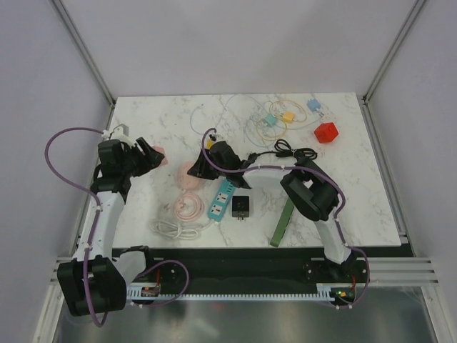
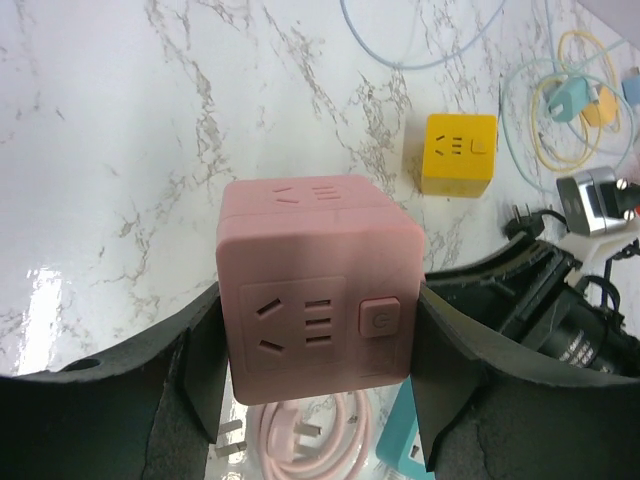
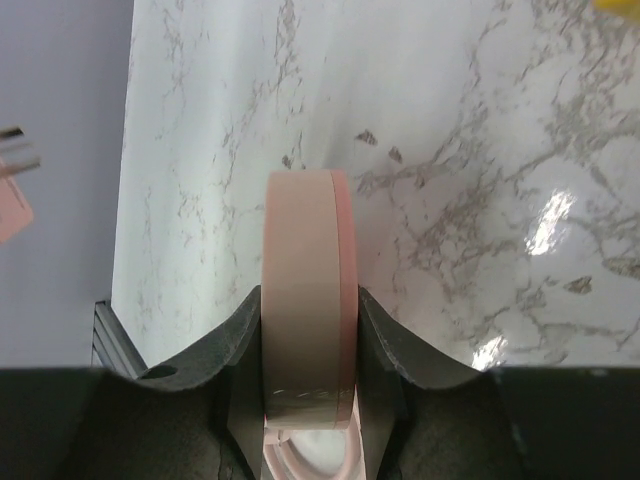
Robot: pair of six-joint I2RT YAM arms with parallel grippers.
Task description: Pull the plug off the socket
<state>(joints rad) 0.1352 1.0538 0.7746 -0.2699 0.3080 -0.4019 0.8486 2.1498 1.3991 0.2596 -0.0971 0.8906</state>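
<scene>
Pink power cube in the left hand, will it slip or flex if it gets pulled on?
Probably stiff: the pink power cube shows hard, flat moulded faces. Those smooth sides might slip a little in the left hand under a pull. Its flat faces make rolling unlikely if set down.

The counter (image 1: 178, 121) was white marble with grey veining, the cube socket (image 2: 315, 300) and the plug (image 3: 305, 300) were pale pink, a second cube socket (image 2: 458, 152) yellow, the power strip (image 1: 222, 199) teal, the adapter (image 1: 240, 206) black, and the block (image 1: 325, 132) near the far right corner red.
</scene>
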